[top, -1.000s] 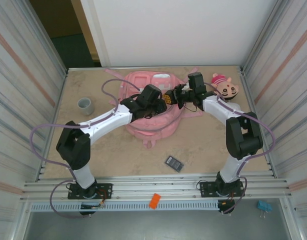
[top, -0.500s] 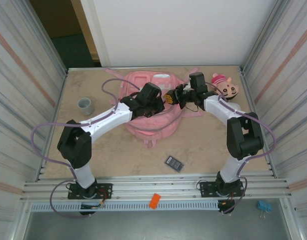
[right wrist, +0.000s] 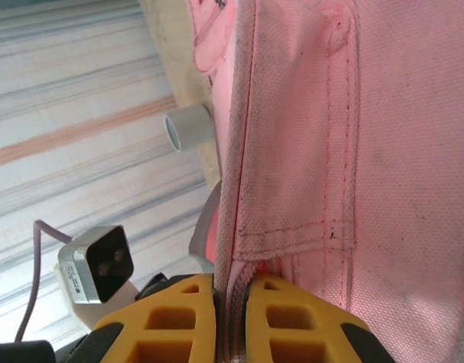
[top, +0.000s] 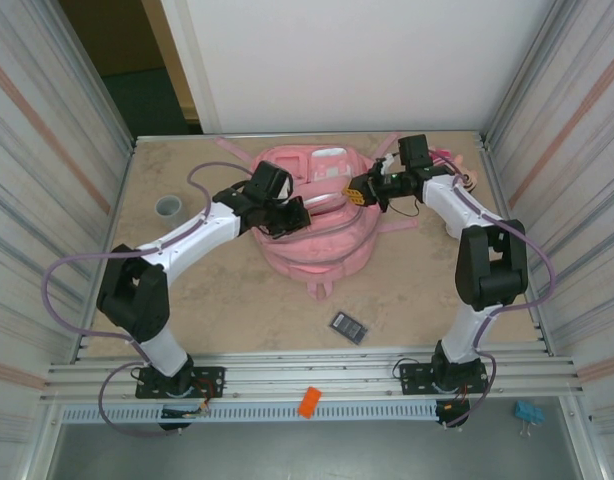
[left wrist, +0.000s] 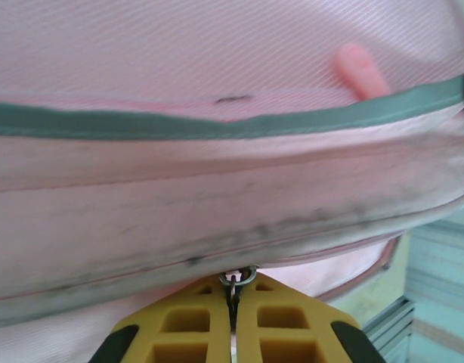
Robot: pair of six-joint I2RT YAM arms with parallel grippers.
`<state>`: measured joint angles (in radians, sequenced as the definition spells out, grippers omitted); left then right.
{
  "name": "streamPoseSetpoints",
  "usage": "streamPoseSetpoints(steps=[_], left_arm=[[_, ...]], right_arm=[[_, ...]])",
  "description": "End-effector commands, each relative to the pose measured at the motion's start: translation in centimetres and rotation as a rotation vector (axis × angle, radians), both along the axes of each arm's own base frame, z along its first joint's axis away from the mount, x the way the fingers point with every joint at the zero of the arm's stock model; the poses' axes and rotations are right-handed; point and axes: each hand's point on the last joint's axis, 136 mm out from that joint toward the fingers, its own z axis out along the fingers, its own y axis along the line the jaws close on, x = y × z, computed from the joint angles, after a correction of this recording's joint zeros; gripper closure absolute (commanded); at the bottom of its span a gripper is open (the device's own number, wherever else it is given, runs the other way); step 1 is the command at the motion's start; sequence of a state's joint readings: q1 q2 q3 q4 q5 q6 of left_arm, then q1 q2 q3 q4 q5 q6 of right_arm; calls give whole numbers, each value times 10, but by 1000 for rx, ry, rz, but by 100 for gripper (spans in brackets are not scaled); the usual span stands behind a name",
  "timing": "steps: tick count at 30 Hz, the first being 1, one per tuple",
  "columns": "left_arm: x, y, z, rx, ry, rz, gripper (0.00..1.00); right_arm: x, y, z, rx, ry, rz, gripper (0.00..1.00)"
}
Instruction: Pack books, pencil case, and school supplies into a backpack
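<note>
The pink backpack (top: pixel 322 235) lies in the middle of the table. My left gripper (top: pixel 292 213) is shut on its metal zip pull (left wrist: pixel 237 277), seen close up in the left wrist view between the yellow fingers (left wrist: pixel 187 325). A grey-green trim band (left wrist: pixel 217 125) runs across the pink fabric (left wrist: pixel 217 53) above. My right gripper (top: pixel 359 193) is shut on the backpack's zip edge (right wrist: pixel 233 249) at the upper right. The dark calculator-like item (top: pixel 349 326) lies on the table in front of the backpack. The books and the pencil case are out of view.
A grey cup (top: pixel 168 206) stands at the left, also in the right wrist view as the grey cup (right wrist: pixel 188 127). The doll head (top: pixel 467 180) is partly hidden behind the right arm. An orange piece (top: pixel 308 401) and a blue clip (top: pixel 528 412) lie beyond the table's near rail.
My left gripper has shut on the zip pull and moved left along the backpack. My right gripper has moved back and right with the edge, and the backpack has shifted and stretched.
</note>
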<state>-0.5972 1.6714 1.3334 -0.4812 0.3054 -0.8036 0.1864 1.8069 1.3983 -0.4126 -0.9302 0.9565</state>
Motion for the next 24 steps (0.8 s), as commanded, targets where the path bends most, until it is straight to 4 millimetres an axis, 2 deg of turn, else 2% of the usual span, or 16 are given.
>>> streamPoseSetpoints(steps=[1, 3, 5, 6, 8, 10, 18, 21, 24], left_arm=[[-14, 33, -2, 165, -20, -68, 100], [-12, 44, -7, 210, -31, -71, 100], [-7, 44, -4, 202, -60, -75, 100], [-4, 41, 0, 184, -78, -77, 100], [4, 29, 13, 122, -120, -79, 100], [11, 20, 22, 71, -141, -65, 100], [20, -5, 41, 4, -169, -56, 100], [20, -12, 44, -8, -166, -58, 100], [18, -16, 44, -7, -164, -69, 100]], right_arm=[[0, -12, 22, 47, -77, 67, 100], [2, -22, 22, 29, -71, 54, 100], [1, -32, 20, 6, -55, 40, 100], [0, -34, 21, 2, -47, 32, 93], [-5, -35, 23, 24, 2, 6, 63], [-14, -32, 26, 59, 49, -10, 54], [-56, -23, 31, 115, 187, -138, 49], [-60, -12, 38, 128, 185, -154, 48], [-57, -4, 32, 124, 202, -188, 48]])
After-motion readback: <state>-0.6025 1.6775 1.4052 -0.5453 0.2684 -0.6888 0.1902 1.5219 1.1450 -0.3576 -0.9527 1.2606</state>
